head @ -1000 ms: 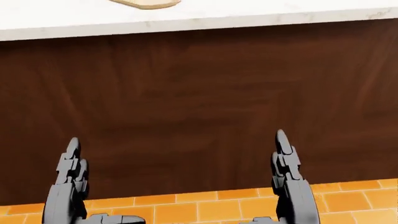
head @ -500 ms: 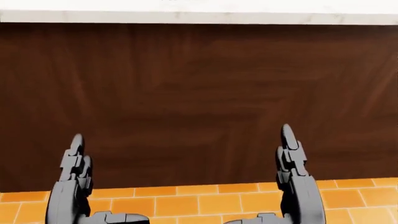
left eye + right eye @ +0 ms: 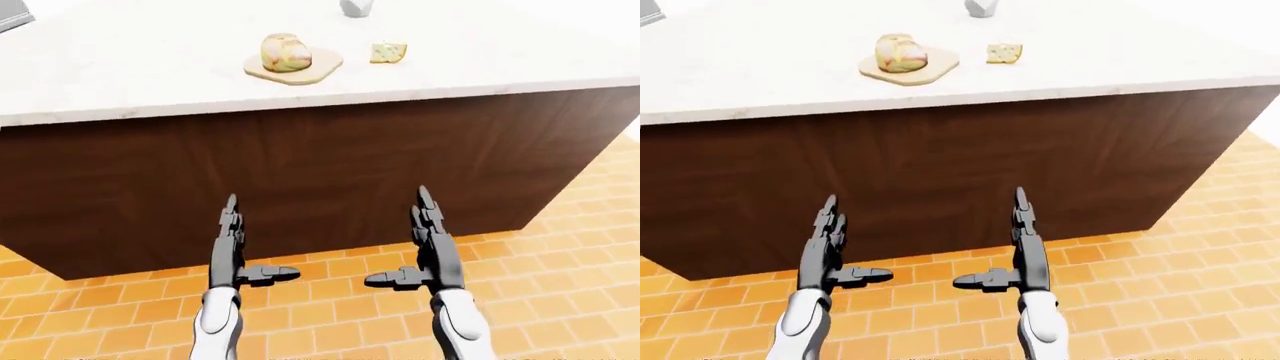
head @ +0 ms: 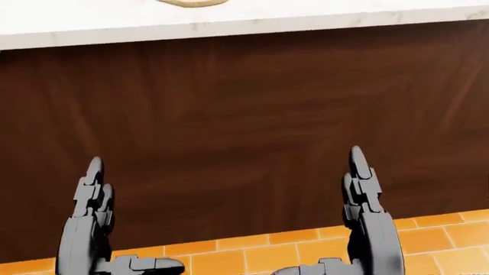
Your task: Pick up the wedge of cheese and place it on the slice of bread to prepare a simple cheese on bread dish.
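both hands low before the dark counter front (image 3: 330, 180), fingers spread open — left hand (image 3: 232, 255), right hand (image 3: 428, 251); cheese wedge (image 3: 387, 52) lies at 3 o'clock of the bread (image 3: 286, 54) on its board (image 3: 318, 69).

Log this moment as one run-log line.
phase: approach | left hand: open, empty | right hand: open, empty | cheese wedge: on counter, right of bread on board

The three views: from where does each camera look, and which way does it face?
Left-eye view: on the head, looking down over the counter with bread and cheese wedge; both open hands show.
Right-eye view: beside it, nearly the same scene.
Head view: aimed lower, at the counter's wood panel; left hand and right hand show.
All share hands, counter and orange floor.
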Tool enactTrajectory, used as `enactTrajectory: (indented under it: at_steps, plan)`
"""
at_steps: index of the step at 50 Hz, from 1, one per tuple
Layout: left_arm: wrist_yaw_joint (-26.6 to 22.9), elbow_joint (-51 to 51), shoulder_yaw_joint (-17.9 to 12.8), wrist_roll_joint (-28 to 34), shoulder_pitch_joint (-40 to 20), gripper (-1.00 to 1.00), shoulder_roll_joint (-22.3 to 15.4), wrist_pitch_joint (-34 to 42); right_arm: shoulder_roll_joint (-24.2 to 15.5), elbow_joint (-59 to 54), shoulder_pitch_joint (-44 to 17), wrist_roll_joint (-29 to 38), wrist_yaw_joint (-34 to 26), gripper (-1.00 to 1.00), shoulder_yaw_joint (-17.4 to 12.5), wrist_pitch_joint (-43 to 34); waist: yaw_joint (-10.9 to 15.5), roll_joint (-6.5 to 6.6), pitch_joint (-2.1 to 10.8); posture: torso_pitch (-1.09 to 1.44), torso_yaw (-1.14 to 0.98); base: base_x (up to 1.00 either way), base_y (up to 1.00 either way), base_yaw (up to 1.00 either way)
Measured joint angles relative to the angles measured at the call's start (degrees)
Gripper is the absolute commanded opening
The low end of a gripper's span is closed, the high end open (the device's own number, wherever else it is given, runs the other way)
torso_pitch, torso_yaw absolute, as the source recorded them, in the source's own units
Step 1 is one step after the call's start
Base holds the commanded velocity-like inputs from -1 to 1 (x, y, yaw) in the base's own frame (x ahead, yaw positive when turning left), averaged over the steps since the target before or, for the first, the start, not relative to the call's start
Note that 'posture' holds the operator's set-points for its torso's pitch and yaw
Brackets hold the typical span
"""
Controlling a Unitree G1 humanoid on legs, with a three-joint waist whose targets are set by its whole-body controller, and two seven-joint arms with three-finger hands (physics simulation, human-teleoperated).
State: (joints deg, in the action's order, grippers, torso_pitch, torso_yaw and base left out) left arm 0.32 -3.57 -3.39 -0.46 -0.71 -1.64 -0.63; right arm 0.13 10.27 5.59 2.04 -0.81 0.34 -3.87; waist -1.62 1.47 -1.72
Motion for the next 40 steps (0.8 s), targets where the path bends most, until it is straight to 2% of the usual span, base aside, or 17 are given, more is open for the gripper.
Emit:
enactTrajectory:
  at_steps: [3, 6, 10, 13, 18, 22, 26, 33, 36, 40]
  plan:
    - [0.3, -1.2, -0.7, 0.0, 0.7, 1.00, 0.0, 0.7, 0.1, -0.9, 0.7, -0.2, -0.4, 1.00, 0.7, -0.8, 0.7, -1.58, 0.03, 0.00, 0.00, 0.00, 0.00, 0.00]
    - [0.4, -3.0, -0.6, -0.1, 0.4, 1.00, 0.1, 0.9, -0.1, -0.6, 0.6, -0.1, -0.4, 1.00, 0.4, -1.4, 1.5, -2.17, 0.27, 0.00, 0.00, 0.00, 0.00, 0.00]
    - [-0.1, -3.8, 0.2, -0.5, -0.3, 1.00, 0.3, 0.9, -0.1, -0.4, 0.1, 0.0, -0.1, 1.00, 0.1, -1.0, 1.8, -2.20, 0.71, 0.00, 0.00, 0.00, 0.00, 0.00]
    - [-1.1, -8.3, -0.7, -2.5, -3.6, 1.00, -0.1, 0.7, 0.1, -1.2, -0.9, -0.8, 0.1, 1.00, -0.4, -1.5, 2.0, -2.06, 1.07, 0.00, 0.00, 0.00, 0.00, 0.00]
    - [-0.9, 0.3, -0.7, -3.3, -5.6, 1.00, -1.0, 10.4, -1.4, -2.5, -5.6, -2.8, 2.1, 1.00, -4.4, -6.0, 1.9, -2.02, 0.87, 0.00, 0.00, 0.00, 0.00, 0.00]
    - [-0.8, 6.2, -2.1, -4.8, -10.7, 1.00, -2.4, 17.3, -2.9, 2.2, -10.3, -4.2, 1.9, 1.00, -5.4, -14.7, 1.8, -1.83, 1.22, 0.00, 0.00, 0.00, 0.00, 0.00]
    - [0.4, 8.8, -4.1, -6.5, -17.4, 1.00, -4.6, 24.9, -5.5, 4.1, -17.1, -5.5, -0.2, 1.00, -6.8, -21.5, 1.8, -1.82, 1.61, 0.00, 0.00, 0.00, 0.00, 0.00]
    - [3.5, 10.8, -5.6, -8.0, -30.0, 1.00, -9.2, 38.1, -12.3, 3.9, -34.4, -8.9, -0.7, 1.00, -11.6, -38.6, 1.8, -1.79, 0.91, 0.00, 0.00, 0.00, 0.00, 0.00]
    - [3.6, 7.1, -6.7, -9.6, -37.8, 1.00, -11.4, 42.3, -17.3, 2.3, -44.5, -10.7, -0.4, 1.00, -12.5, -46.4, 1.8, -1.75, 0.43, 0.00, 0.00, 0.00, 0.00, 0.00]
    - [4.8, 1.8, -8.0, -11.9, -47.1, 1.00, -15.3, 47.0, -21.9, -3.4, -56.2, -11.5, -0.9, 1.00, -12.2, -49.7, 1.6, -1.99, 0.27, 0.00, 0.00, 0.00, 0.00, 0.00]
